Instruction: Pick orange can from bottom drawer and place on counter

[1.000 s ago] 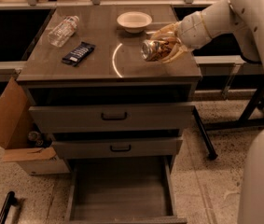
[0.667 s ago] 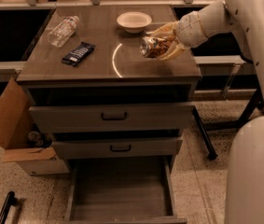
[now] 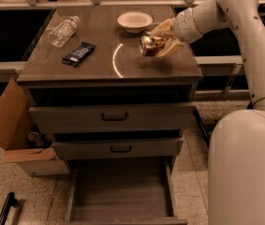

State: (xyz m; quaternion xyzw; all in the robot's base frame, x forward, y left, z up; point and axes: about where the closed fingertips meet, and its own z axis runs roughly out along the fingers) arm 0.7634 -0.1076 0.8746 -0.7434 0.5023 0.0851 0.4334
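The orange can (image 3: 151,44) lies on its side between the pale fingers of my gripper (image 3: 159,44), its silver end facing left. The gripper is opening around it, low over the right part of the counter (image 3: 94,67), just right of the pale arc mark (image 3: 115,61). I cannot tell whether the can touches the top. My arm reaches in from the upper right. The bottom drawer (image 3: 121,196) is pulled out below, and its grey floor is bare.
On the counter stand a white bowl (image 3: 134,21) at the back, a clear plastic bottle (image 3: 63,30) lying at the back left and a dark snack packet (image 3: 78,53). The two upper drawers (image 3: 114,117) sit slightly open. A cardboard box (image 3: 11,130) stands left of the cabinet.
The gripper with the can has moved a little left and back over the counter, toward the bowl. Nothing else has moved.
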